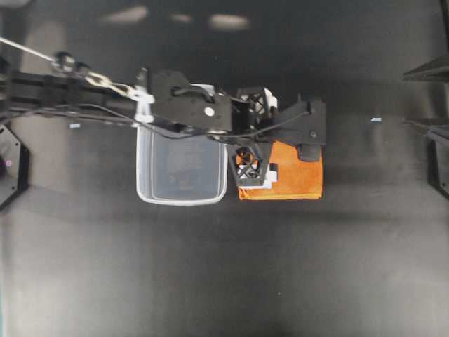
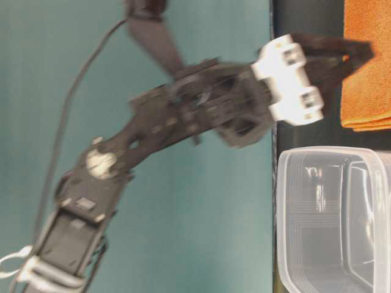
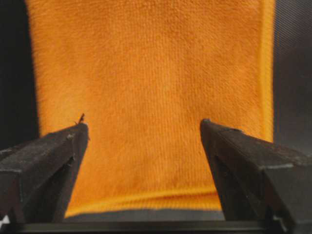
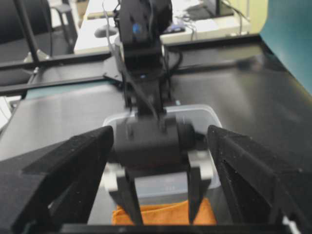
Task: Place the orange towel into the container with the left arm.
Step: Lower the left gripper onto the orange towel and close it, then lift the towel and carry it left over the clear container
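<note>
The orange towel point(image 1: 295, 175) lies flat on the black table, right beside the clear container point(image 1: 140, 165). My left arm reaches across the container, and its gripper point(image 1: 254, 140) points down over the towel's side nearest the container. In the left wrist view the gripper point(image 3: 144, 124) is open and empty, its fingers spread over the towel point(image 3: 146, 63). The right gripper point(image 4: 160, 130) is open and empty; between its fingers I see the left gripper, the towel point(image 4: 165, 214) and the container point(image 4: 210, 115) behind. The table-level view shows the towel point(image 2: 366, 91) next to the container point(image 2: 287, 201).
The container holds nothing. Parts of the right arm point(image 1: 438, 151) sit at the right edge of the overhead view. A black arm base point(image 1: 10, 165) stands at the left edge. Small pale tape marks point(image 1: 376, 120) lie on the table.
</note>
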Motion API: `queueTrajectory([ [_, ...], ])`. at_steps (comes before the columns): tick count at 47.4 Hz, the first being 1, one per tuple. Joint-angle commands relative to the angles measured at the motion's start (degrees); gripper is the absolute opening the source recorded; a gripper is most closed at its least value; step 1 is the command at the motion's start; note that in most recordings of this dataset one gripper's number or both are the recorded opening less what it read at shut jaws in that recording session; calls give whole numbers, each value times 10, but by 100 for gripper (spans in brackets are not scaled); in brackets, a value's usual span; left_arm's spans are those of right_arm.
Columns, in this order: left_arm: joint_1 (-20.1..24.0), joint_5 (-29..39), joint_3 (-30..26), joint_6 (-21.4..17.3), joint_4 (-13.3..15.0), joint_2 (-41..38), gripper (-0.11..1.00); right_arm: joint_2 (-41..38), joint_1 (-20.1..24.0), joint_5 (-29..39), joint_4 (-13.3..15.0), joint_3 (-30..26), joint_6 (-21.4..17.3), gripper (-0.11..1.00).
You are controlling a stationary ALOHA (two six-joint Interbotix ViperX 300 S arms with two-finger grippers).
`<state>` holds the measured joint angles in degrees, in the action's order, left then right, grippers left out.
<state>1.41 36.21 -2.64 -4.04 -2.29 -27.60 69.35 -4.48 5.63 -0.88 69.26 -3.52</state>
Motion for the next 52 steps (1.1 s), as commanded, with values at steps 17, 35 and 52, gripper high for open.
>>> queueTrajectory([
  [17,-11,-1,-36,8,-2,-58,87,-4,-2,-3,-2,-4,-4,76],
  [35,-13,4,-38,4,-2,-44,19,-3,-1,-4,-2,-3,-4,75],
  [52,-18,63,-53,3,-2,119,6,-3,12,-4,-2,-3,-15,75],
])
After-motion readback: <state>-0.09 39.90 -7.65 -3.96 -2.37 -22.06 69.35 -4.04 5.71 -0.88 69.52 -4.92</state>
